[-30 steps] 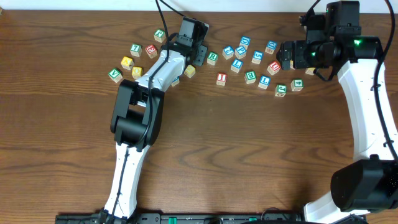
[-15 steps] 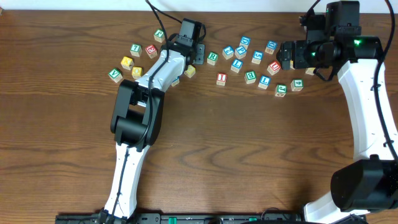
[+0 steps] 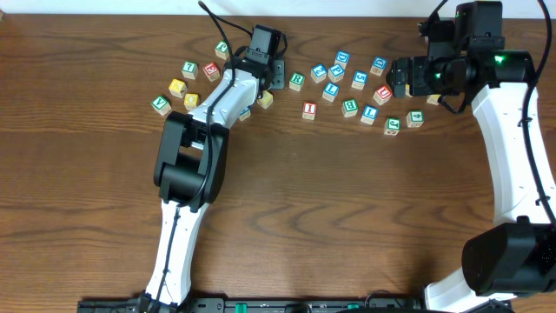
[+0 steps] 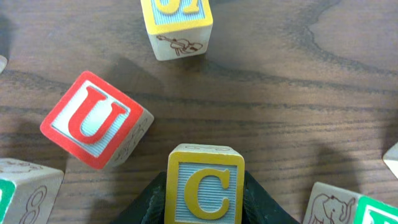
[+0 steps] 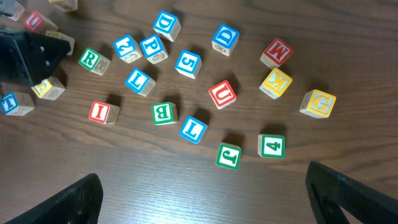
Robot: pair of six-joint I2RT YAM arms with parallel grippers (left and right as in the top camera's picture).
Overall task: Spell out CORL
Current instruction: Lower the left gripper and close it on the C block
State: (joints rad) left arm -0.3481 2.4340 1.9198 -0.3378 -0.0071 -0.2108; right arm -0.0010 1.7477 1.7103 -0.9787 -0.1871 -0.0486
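Note:
My left gripper (image 3: 271, 76) is shut on a yellow-faced C cube (image 4: 205, 186); both dark fingers (image 4: 258, 199) press flat against its sides. From overhead, the gripper hides that cube. A white cube with a green R (image 3: 297, 80) lies just right of the left gripper and also shows in the right wrist view (image 5: 91, 59). Two blue L cubes (image 5: 140, 81) (image 5: 193, 128) lie in the middle cluster. My right gripper (image 5: 205, 199) hangs open above the table near the right end of the cluster (image 3: 401, 76), holding nothing. I cannot read an O on any cube.
A red U cube (image 4: 93, 121) and a yellow-rimmed cube (image 4: 177, 25) lie close ahead of the held C. More cubes sit left of the left arm, including green ones (image 3: 223, 49) and two yellow ones (image 3: 177, 87). Bare wood fills the table's near half (image 3: 347, 217).
The left gripper's jaws have closed in on the C cube, and its head has shifted slightly. The right arm has not moved.

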